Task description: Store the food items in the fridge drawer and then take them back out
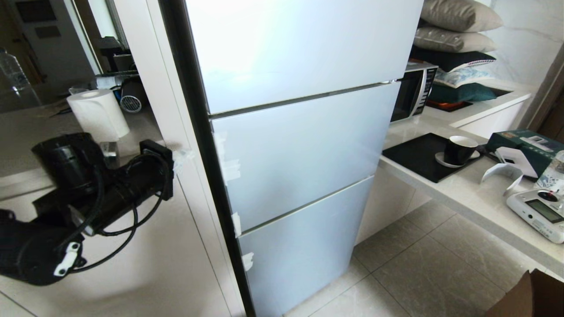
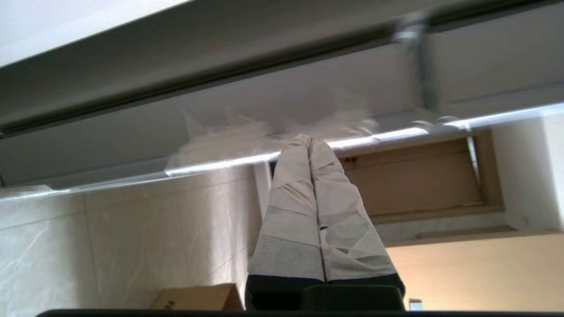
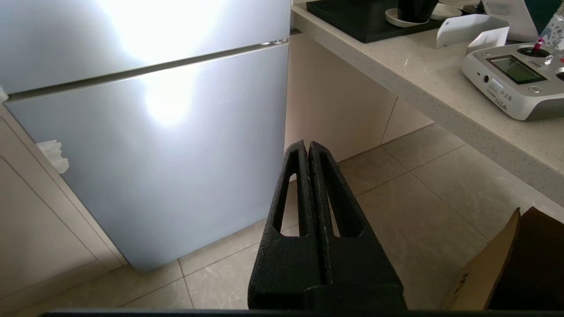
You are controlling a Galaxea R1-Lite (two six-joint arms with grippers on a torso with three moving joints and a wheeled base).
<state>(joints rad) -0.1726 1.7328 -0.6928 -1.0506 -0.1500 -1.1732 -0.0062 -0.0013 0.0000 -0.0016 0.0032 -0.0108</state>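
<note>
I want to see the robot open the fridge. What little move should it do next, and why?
Probably nudge the left gripper sideways to the taped edge of the middle fridge door and hook it. All door panels are closed, no drawer or food shows, and its shut, tape-wrapped fingers sit near that edge. The right gripper hangs idle, shut.

Three frosted pale-blue fridge door panels [image 1: 304, 154] stacked, all closed. Five cushions [image 1: 456, 42] piled up on the microwave [image 1: 414, 90]. One paper towel roll [image 1: 98, 113], one black cup [image 1: 458, 149], one remote controller [image 1: 537, 213].
</note>
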